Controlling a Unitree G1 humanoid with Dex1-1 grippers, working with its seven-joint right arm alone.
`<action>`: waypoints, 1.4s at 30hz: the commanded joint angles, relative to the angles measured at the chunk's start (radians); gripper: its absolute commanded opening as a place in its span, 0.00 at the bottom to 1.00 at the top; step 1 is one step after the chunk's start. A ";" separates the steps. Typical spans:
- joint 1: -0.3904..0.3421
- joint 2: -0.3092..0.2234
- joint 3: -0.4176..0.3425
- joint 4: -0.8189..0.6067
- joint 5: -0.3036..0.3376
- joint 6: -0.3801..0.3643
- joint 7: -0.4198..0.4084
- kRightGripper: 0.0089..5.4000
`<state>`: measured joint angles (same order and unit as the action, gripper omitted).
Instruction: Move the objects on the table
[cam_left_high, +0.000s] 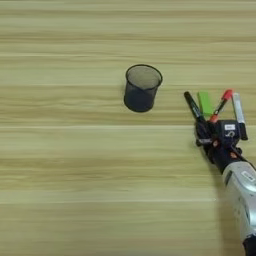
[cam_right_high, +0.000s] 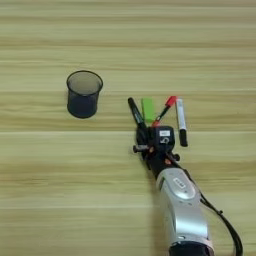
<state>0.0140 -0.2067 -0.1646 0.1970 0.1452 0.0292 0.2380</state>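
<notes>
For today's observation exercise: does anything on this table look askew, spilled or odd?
Nothing is spilled or damaged. The pen cup stands upright and looks empty, while the black marker is between the gripper's closing fingers and the green block, red-capped pen and silver-grey marker lie loose beside the gripper.

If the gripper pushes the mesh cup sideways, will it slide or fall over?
The cup stands upright and looks empty, with thin mesh walls, so it is probably light. It seems taller than its base is wide: a high push may tip it, a low one likely slides it. Once down, it could roll.
</notes>
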 joint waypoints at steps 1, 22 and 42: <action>-0.026 -0.012 0.002 -0.012 -0.003 -0.001 0.003 0.21; -0.099 0.031 0.096 0.029 -0.033 -0.009 0.022 0.21; -0.121 0.040 0.095 0.093 -0.044 -0.036 0.026 0.37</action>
<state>-0.0870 -0.1607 -0.0700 0.2955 0.1044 -0.0108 0.2677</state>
